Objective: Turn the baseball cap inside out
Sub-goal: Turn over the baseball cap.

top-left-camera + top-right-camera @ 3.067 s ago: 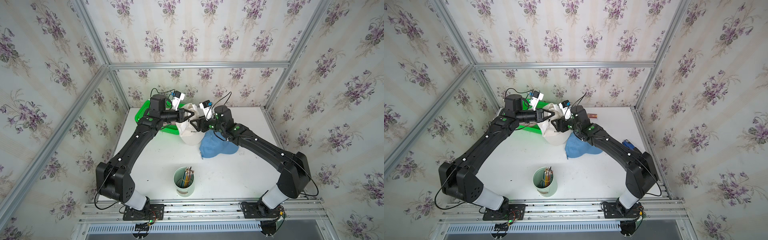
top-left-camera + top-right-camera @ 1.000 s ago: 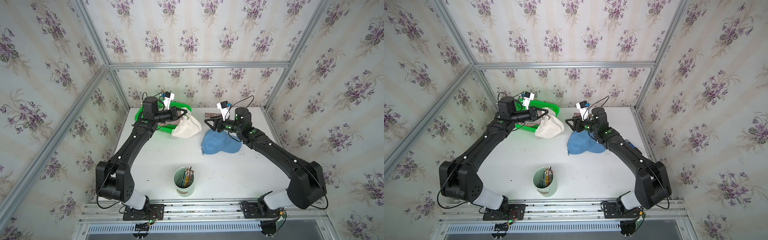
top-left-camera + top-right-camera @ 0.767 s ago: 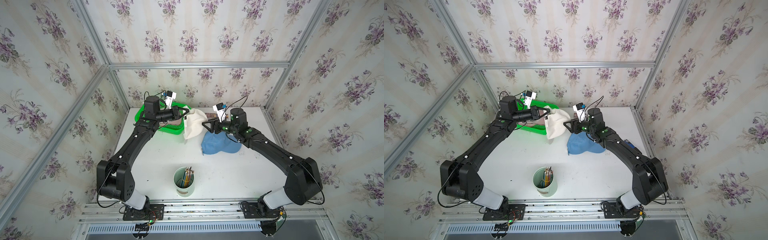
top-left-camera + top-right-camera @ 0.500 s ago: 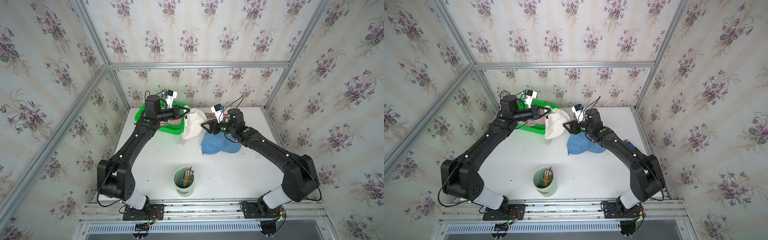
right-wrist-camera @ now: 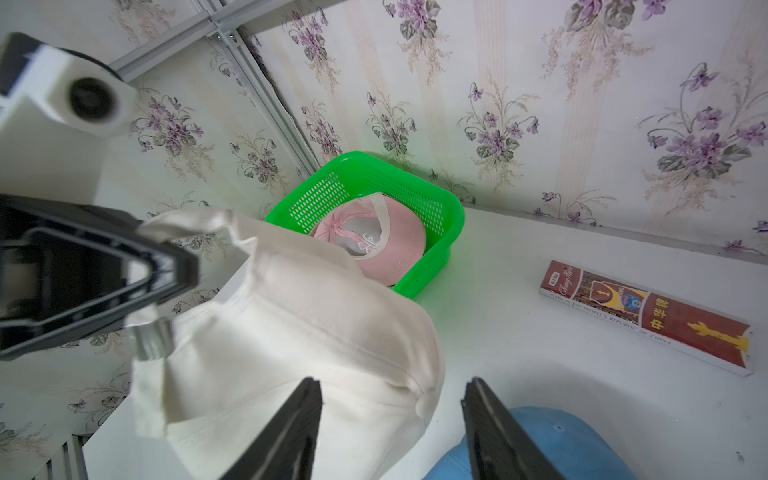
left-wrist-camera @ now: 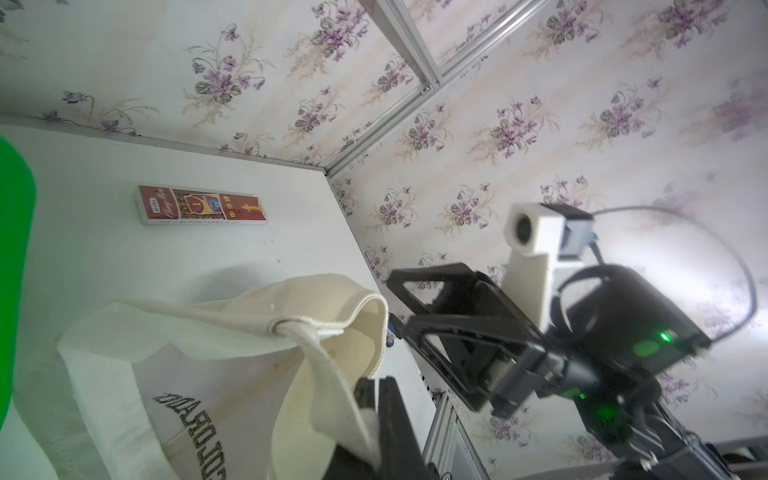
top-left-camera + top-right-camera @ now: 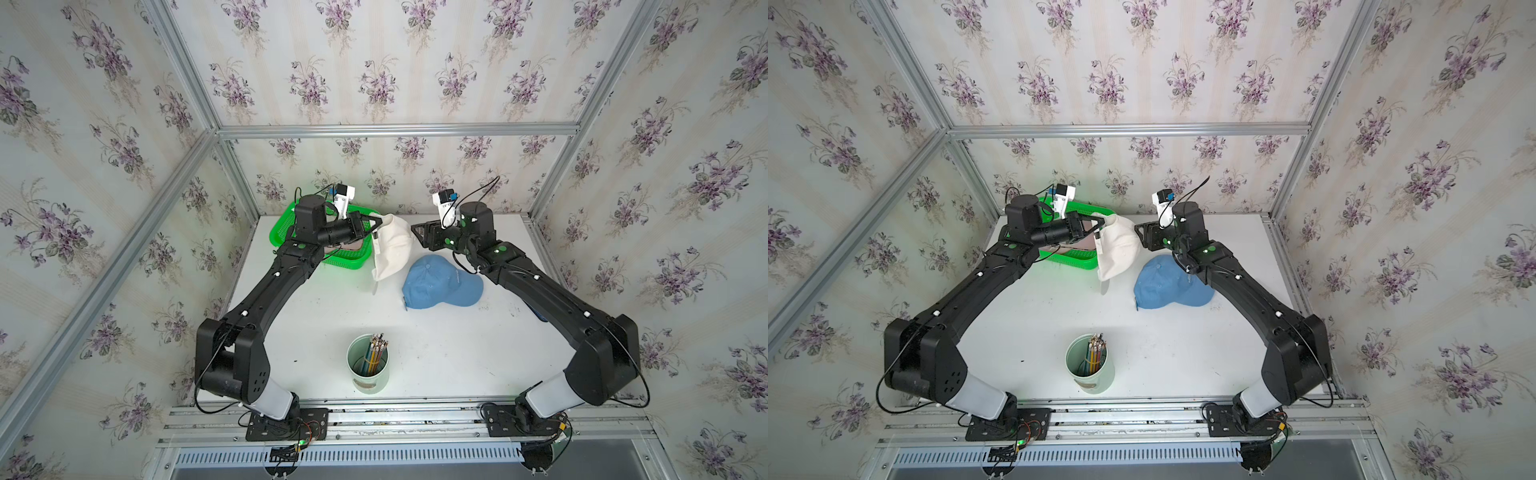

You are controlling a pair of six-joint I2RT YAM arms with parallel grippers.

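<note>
Inversion step: left fingers (image 6: pixel 392 428) clamped on white cap (image 7: pixel 392 249) edge, cap hanging above bench (image 7: pixel 457 353) beside basket (image 7: pixel 349 264). Right fingers (image 5: pixel 286 432) half open, empty, at crown. Next, likely: push crown through opening.

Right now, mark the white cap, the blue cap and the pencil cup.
white cap (image 7: pixel 394 248): in a top view, crown.
blue cap (image 7: pixel 436 282): in a top view, crown.
pencil cup (image 7: pixel 369 382): in a top view, outer wall.

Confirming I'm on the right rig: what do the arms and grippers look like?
Matte black left arm and right arm, white sleeves at the base, green lights. Black left gripper and right gripper, triangular open-frame fingers. Each wrist carries a white camera block with a black cable.
</note>
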